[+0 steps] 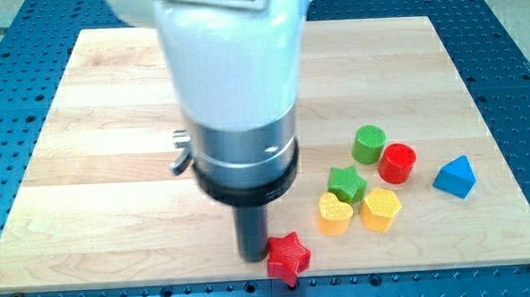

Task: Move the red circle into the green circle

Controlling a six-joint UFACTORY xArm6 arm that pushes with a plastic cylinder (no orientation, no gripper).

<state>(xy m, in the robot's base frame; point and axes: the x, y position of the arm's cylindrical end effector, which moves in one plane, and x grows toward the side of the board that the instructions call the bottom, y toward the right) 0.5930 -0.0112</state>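
1. Seven blocks sit on the wooden board [111, 101]; red circle [397, 163] already touches green circle [369, 144] at the right, so little pushing remains.
2. My tip [253, 256], a bare rod with nothing to open or close, rests at near centre, just left of the red star [288, 258], well apart from both circles.
3. Green star [346, 182], yellow heart [335, 213], yellow hexagon [381, 209] cluster nearer; blue triangle [454, 177] lies far right.

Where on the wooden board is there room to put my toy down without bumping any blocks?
The board's whole left side is bare, and so is the strip along the view's top. It is crowded at the lower right: green circle, red circle, green star, two yellow blocks, blue block. My tip sits beside the red star.
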